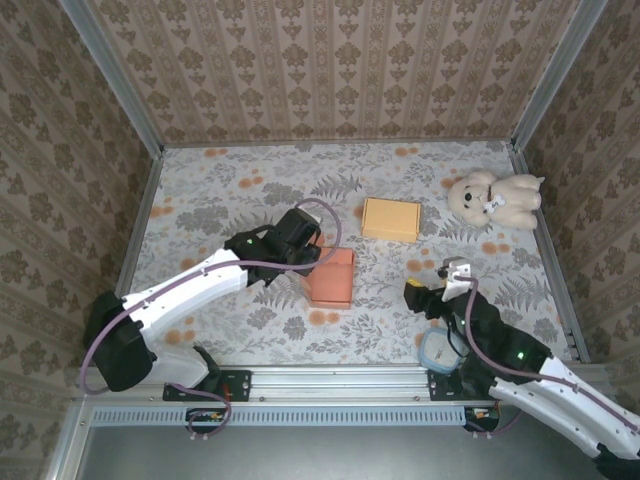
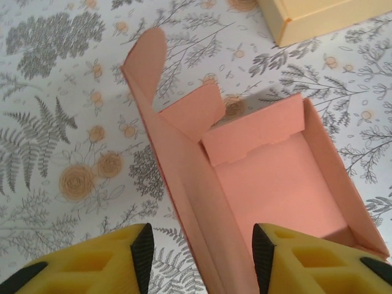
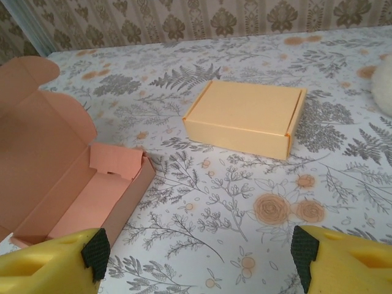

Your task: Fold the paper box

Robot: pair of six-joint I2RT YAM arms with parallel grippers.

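Floral tabletop (image 1: 230, 190) enclosed by patterned panels (image 1: 330, 60). Nearest, at right: right gripper (image 3: 196, 245), jaws spread wide above bare tabletop. At mid-table: pink box (image 1: 335, 278), standing open with flaps loose. At its left side: left gripper (image 2: 203, 245), jaws apart, astride the box's tall long wall, not pinching it. Just beyond, apart from pink box: closed yellow box (image 1: 391, 219). Far right corner: teddy bear (image 1: 495, 198).

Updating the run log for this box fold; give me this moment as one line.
pink paper box: lid standing open | left gripper: open, jaws either side of box's long wall | right gripper: open, empty
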